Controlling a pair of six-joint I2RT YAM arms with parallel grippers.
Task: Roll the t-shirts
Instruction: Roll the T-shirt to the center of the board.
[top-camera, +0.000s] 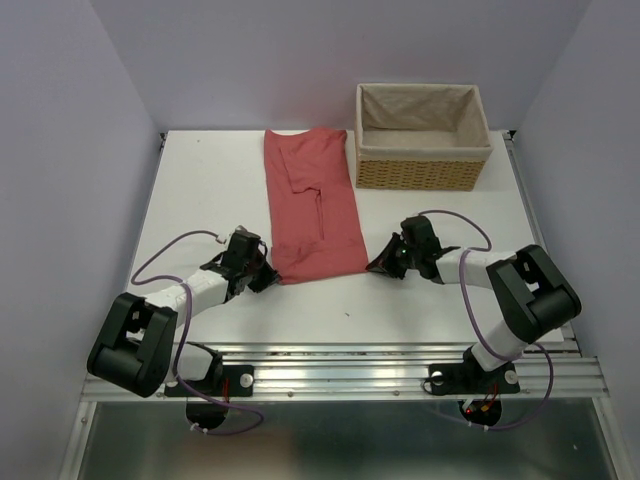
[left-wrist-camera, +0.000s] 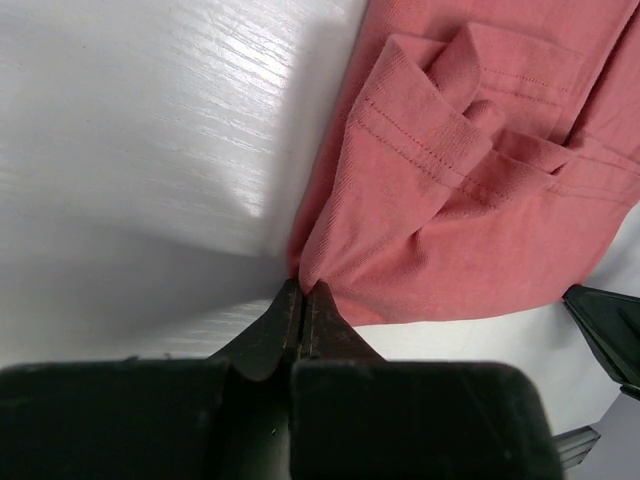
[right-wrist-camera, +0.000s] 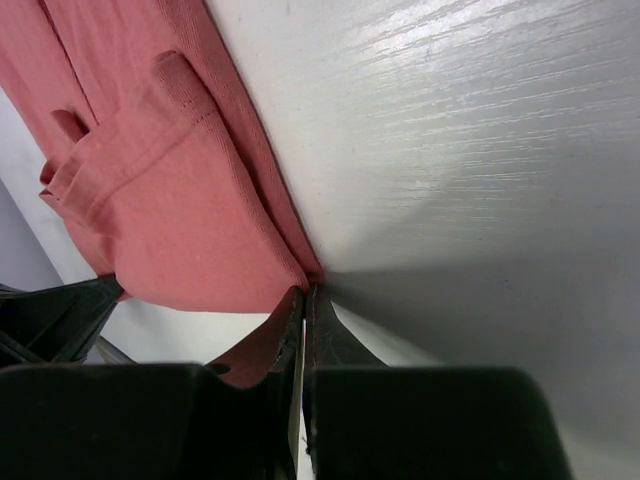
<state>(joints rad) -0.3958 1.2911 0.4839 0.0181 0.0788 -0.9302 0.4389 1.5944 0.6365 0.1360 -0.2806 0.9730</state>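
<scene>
The salmon-red t-shirt (top-camera: 312, 200) lies flat on the white table (top-camera: 200, 190), folded lengthwise into a long strip running from the far edge toward me. My left gripper (top-camera: 268, 278) is at its near left corner, jaws shut and pinching the cloth edge (left-wrist-camera: 330, 240) at the fingertips (left-wrist-camera: 303, 286). My right gripper (top-camera: 372, 266) is at the near right corner, jaws shut on the hem (right-wrist-camera: 290, 262) at its tips (right-wrist-camera: 305, 290). A folded sleeve shows in the left wrist view (left-wrist-camera: 450, 110) and in the right wrist view (right-wrist-camera: 150, 120).
A tan cloth-lined wicker basket (top-camera: 418, 172) stands at the far right, just right of the shirt's far end. Purple cables loop beside both arms. The right gripper's black finger (left-wrist-camera: 610, 330) shows in the left wrist view.
</scene>
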